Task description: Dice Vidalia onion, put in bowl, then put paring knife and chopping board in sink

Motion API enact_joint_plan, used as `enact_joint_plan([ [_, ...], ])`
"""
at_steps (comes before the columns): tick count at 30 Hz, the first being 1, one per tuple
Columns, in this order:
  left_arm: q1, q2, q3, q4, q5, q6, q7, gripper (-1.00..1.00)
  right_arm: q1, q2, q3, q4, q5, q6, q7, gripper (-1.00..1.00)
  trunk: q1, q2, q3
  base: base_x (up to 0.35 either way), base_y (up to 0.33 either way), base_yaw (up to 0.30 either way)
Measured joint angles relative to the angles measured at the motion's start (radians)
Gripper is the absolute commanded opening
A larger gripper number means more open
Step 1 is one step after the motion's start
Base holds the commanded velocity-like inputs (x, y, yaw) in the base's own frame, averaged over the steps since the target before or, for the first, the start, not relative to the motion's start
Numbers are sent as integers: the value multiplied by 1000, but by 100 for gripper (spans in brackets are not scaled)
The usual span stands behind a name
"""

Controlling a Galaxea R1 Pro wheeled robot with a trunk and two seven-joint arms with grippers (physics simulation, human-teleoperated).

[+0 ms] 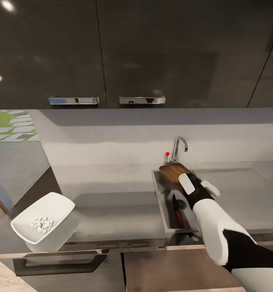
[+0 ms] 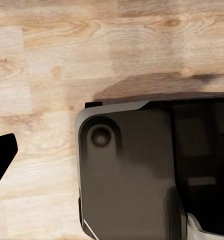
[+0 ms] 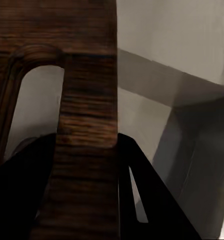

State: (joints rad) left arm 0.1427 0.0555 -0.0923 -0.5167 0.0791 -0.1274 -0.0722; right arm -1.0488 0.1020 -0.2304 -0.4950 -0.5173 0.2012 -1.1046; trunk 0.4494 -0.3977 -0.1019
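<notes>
Countertop [image 1: 112, 202]: glossy grey slab.
Chopping board [image 1: 175, 172]: dark grained wood, tilted lengthwise into sink [image 1: 162, 202].
Your right gripper [image 1: 197, 184]: jaws clamped on board's slotted end.

head: we look down over the countertop [image 1: 112, 202] and sink [image 1: 162, 198] | right wrist: close on the chopping board [image 3: 87, 100], shared with head | left wrist: faces the floor [image 2: 52, 50]

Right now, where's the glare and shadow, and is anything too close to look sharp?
Head view: ceiling lights glare on the dark cabinets, shadow pools in the sink. Right wrist view: the board is very close, its grain soft.
</notes>
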Motion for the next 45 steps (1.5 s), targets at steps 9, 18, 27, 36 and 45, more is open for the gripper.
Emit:
enact_joint_plan([
  [9, 0, 0, 0, -1, 0, 0, 0, 100, -1, 21, -3, 122, -10, -207, -38, -100, 0, 0, 0, 0, 0, 0],
  [18, 0, 0, 0, -1, 0, 0, 0, 100, -1, 22, -9, 220, -7, -335, -39, -100, 0, 0, 0, 75, 65, 0],
  [27, 0, 0, 0, -2, -1, 0, 0, 100, -1, 20, -13, 250, -97, -348, -39, -100, 0, 0, -3, 139, 111, 21],
  [36, 0, 0, 0, 0, -1, 0, 0, 100, 0, 12, -12, 311, -99, -442, -38, -100, 0, 0, -16, 2, -54, 55],
  [45, 0, 0, 0, -1, 0, 0, 0, 100, 0, 11, -8, 323, -99, -448, -35, -100, 0, 0, -29, 0, -31, 18],
])
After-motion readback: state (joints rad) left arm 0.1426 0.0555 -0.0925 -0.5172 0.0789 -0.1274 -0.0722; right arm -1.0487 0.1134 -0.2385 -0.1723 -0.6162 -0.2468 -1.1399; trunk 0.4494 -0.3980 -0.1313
